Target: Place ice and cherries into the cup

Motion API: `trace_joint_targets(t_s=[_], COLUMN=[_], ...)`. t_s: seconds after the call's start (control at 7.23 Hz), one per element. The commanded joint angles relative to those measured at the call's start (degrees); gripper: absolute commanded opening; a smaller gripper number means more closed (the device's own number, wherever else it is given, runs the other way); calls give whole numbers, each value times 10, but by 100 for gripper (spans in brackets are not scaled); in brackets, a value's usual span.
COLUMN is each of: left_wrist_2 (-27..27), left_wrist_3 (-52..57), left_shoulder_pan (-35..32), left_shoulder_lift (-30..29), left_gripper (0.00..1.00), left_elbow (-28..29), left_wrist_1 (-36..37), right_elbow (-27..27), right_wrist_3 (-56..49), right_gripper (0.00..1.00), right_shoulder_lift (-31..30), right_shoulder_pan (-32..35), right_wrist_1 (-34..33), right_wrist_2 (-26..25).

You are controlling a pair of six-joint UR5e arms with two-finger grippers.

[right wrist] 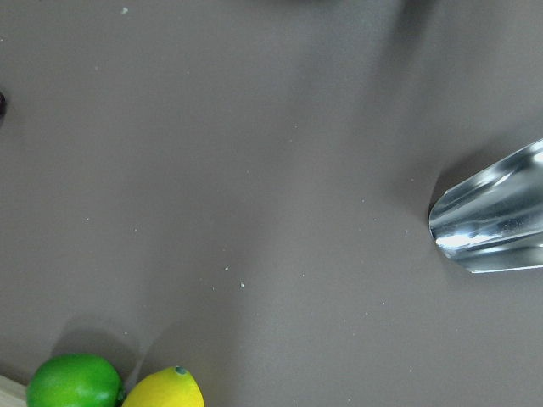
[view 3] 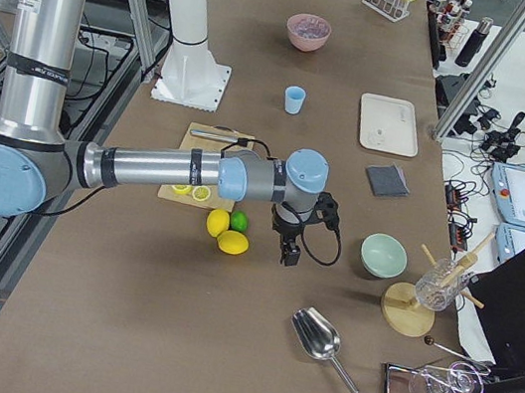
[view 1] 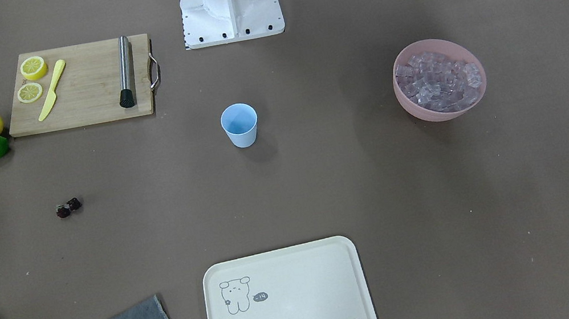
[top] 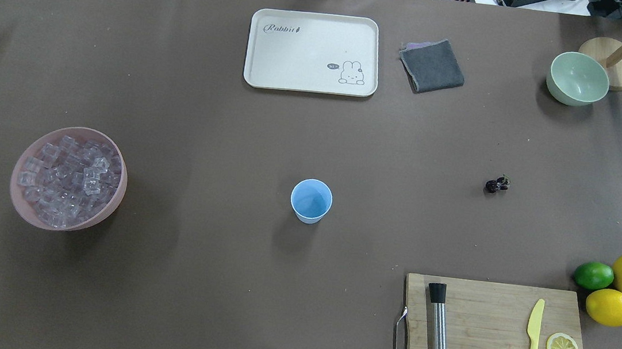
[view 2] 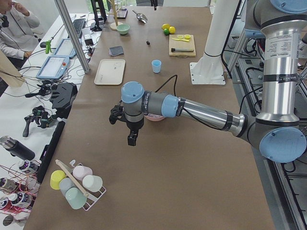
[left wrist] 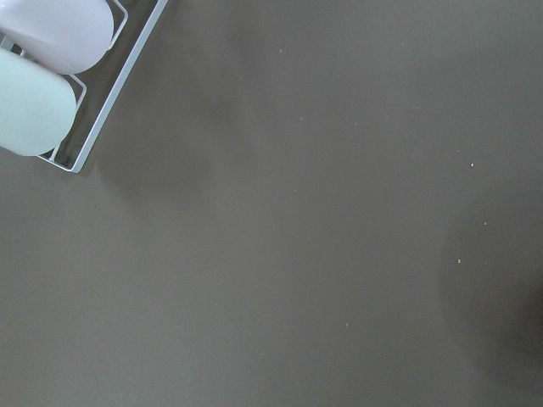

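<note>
the cup (top: 311, 200) stands upright at the middle of the table (top: 206, 129). seen from overhead, the ice (top: 64, 180) is heaped in the pink bowl (top: 120, 189) at the cup's 9 o'clock, well apart. the cherries (top: 497, 184) lie on the bare table near its 3 o'clock, a shade toward 2, also well apart.

the left gripper (view 2: 132, 139) shows only in the left side view. it points down over bare table, with the pink bowl just behind its wrist and the cup far off between 12 and 1 o'clock.

the right gripper (view 3: 290, 255) shows clearly only in the right side view, also pointing down. the lime (view 3: 238, 221) and lemons (view 3: 232, 242) are near it at 9 o'clock, the metal scoop (view 3: 317, 335) is at 5 o'clock, and the cup is far off at 12. the cherries cannot be made out in that view.

whether either gripper's fingers are spread or closed, i cannot tell.
</note>
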Motion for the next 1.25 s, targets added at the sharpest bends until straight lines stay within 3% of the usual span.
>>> trace_joint_targets(t_s=[0.0,0.83,1.11], left_wrist_2=[2,0,14], left_wrist_3=[-4,-50,-53], left_shoulder_pan=[1,26,61], left_shoulder_lift=[1,1,11], left_gripper=[98,96,97], left_elbow=[-1,-6,-42], left_wrist_1=[-2,-44,-46], right_elbow=[2,2,1], right_wrist_3=[0,-2,-4], right_gripper=[100,100,100], right_shoulder_lift=[-2,-4,-8], right_shoulder_pan=[0,0,0], right_wrist_1=[0,0,0], right_wrist_2=[1,2,2])
